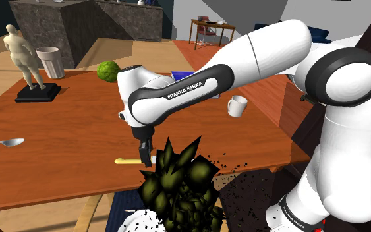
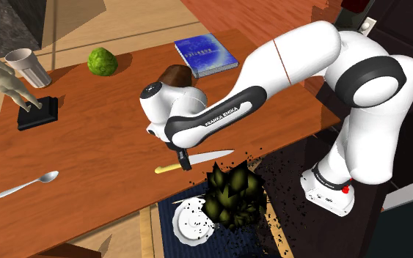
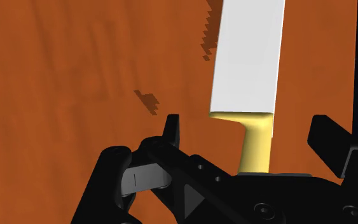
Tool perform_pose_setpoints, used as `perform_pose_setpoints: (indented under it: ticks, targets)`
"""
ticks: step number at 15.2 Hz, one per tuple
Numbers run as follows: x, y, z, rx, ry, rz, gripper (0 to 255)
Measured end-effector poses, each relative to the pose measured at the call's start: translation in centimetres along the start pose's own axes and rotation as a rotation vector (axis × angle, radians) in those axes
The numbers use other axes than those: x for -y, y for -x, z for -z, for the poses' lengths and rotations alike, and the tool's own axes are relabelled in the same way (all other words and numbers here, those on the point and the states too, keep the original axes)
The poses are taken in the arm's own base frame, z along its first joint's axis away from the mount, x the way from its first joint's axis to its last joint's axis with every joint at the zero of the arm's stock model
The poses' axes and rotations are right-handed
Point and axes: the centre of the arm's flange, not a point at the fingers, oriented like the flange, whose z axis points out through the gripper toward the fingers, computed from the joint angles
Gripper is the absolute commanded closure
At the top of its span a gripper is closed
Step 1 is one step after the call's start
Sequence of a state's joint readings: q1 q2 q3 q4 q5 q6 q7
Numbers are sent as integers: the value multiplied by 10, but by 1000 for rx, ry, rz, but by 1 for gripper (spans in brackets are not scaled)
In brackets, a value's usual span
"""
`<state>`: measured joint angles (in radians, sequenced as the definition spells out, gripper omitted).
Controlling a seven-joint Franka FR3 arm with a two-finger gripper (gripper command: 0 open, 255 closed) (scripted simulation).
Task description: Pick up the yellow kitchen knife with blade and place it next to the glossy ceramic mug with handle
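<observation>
Reddish-brown wooden table (image 1: 58,132) in a house interior. Nearest, just off the table's near edge: spiky dark-green plant (image 1: 180,184).

Just past it, the yellow-handled kitchen knife with a pale flat blade (image 2: 210,155) lies flat close to the near edge, about mid-length. Its blade points to the second exterior view's right.

The all-black two-finger gripper (image 3: 247,130) is down over the knife, jaws wide apart. It straddles the yellow handle right behind the blade. The wrist view shows a gap on both sides, so nothing is held.

Step in hand, as I read it: the grasp.
- Keep the handle centred between the fingers (image 3: 171,127).
- Get the tips right down to the wood, since the handle is thin and low.
- Close squarely across its width.
- A grip point near the blade looks sensible; otherwise the long blade will likely droop.
- Lift straight up, clear of the plant.

Farther, by the table's end at the shoulder view's left: silver spoon (image 1: 2,142).

Next, the glossy white ceramic mug with handle (image 1: 236,105) stands well apart from the knife, near the table edge at the shoulder view's right. Aim for bare wood just beside it, lower the knife flat, and don't nudge the mug.

Far edge: green round thing (image 1: 109,70) and blue book (image 2: 205,55). Far corner: white ribbed cup (image 1: 51,62) and pale figurine on a black base (image 1: 24,59).
</observation>
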<state>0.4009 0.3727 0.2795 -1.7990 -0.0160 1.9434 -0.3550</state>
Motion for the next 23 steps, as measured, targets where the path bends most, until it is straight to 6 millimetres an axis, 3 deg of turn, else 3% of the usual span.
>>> perform_pose_setpoints:
  ticks: [1, 13, 23]
  targets:
    - [0, 0, 0, 0, 0, 0, 255]
    - [0, 2, 8, -2, 2, -1, 255]
    - [10, 11, 57, 0, 0, 0, 255]
